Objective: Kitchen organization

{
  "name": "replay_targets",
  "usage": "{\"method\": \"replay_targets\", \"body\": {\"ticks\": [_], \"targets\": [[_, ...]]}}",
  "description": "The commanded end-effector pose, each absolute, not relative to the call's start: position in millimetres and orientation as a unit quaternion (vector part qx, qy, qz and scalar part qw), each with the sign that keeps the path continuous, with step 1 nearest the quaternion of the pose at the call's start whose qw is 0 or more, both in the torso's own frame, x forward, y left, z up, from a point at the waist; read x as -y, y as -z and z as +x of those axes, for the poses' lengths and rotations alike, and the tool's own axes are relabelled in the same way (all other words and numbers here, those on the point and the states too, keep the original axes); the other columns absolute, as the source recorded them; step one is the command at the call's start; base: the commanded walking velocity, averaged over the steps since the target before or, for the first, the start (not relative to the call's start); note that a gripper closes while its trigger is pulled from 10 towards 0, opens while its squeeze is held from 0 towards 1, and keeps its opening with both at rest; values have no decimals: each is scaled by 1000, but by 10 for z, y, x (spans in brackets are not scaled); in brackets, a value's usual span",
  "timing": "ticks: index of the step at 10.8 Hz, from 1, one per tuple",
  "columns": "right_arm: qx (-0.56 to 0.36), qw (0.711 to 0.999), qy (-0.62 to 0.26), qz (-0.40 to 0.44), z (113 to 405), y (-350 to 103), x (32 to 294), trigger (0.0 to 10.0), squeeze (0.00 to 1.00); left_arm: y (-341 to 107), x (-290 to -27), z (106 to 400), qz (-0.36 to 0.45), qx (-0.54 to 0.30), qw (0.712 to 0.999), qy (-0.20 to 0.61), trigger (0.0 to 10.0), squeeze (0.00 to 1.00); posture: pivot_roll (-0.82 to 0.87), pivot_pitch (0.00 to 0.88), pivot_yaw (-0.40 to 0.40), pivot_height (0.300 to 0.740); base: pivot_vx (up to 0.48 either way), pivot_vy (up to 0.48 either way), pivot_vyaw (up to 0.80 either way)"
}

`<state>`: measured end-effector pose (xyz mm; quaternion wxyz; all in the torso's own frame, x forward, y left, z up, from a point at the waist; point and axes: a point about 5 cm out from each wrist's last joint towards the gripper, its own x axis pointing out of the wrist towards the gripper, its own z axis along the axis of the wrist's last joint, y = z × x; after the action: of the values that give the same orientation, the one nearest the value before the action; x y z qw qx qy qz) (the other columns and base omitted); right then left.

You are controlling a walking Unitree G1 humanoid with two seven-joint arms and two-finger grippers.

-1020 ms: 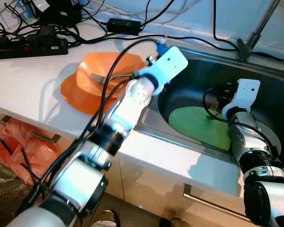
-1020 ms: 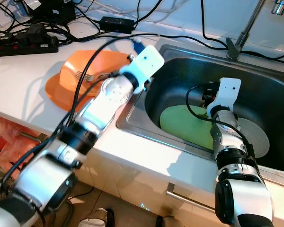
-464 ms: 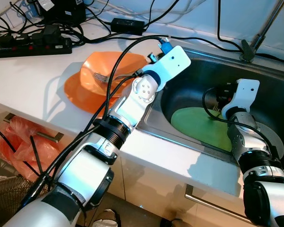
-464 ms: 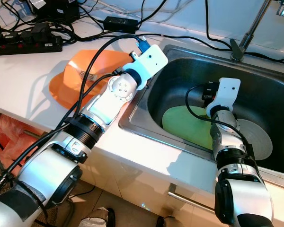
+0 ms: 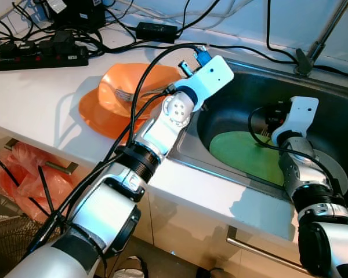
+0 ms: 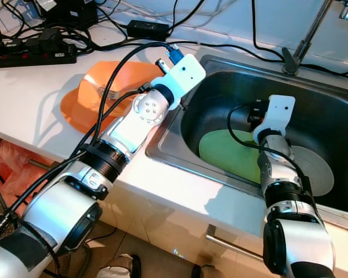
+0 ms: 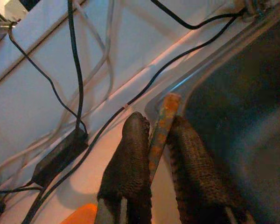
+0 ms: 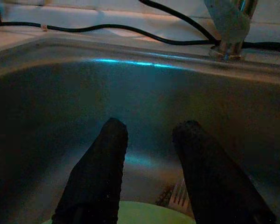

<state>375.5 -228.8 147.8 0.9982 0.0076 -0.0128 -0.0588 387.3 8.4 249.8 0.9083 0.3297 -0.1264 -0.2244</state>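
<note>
The left gripper (image 7: 156, 140) pinches a thin, orange-tinted utensil handle (image 7: 162, 122) between its two black fingers (image 7: 130, 154), held over the counter edge at the far-left corner of the steel sink (image 5: 243, 87). From that gripper, an orange bowl (image 5: 130, 90) lies at about nine o'clock, nested on an orange plate (image 5: 98, 116) on the white counter (image 5: 40, 92), and a fork (image 5: 123, 93) rests inside the bowl. Down in the sink, the right gripper (image 8: 149, 154) hangs with its fingers (image 8: 100, 172) spread apart and nothing between them, just above a green plate (image 5: 243, 156) lying on the basin floor. Fork tines (image 8: 179, 196) lie on the green plate's far edge, between the fingertips. A grey plate (image 6: 313, 168) sits at three o'clock from the green one, partly beneath it. A faucet base (image 8: 228, 28) stands behind the basin at twelve o'clock, with black cables (image 5: 162, 29) and a power strip (image 5: 37, 52) along the counter's back.
</note>
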Motion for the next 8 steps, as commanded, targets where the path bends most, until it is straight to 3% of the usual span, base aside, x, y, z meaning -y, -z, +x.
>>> {"method": "replay_targets", "body": {"ticks": [1,8], "targets": [[8,998,65,9,3740,-1442,2314,10000,0,-2584,-54,3881,326,138,909,220,0,0,67,85,-22,740,0,0,0],[8,998,65,9,3740,-1442,2314,10000,0,-2584,-54,3881,326,138,909,220,0,0,67,85,-22,740,0,0,0]]}}
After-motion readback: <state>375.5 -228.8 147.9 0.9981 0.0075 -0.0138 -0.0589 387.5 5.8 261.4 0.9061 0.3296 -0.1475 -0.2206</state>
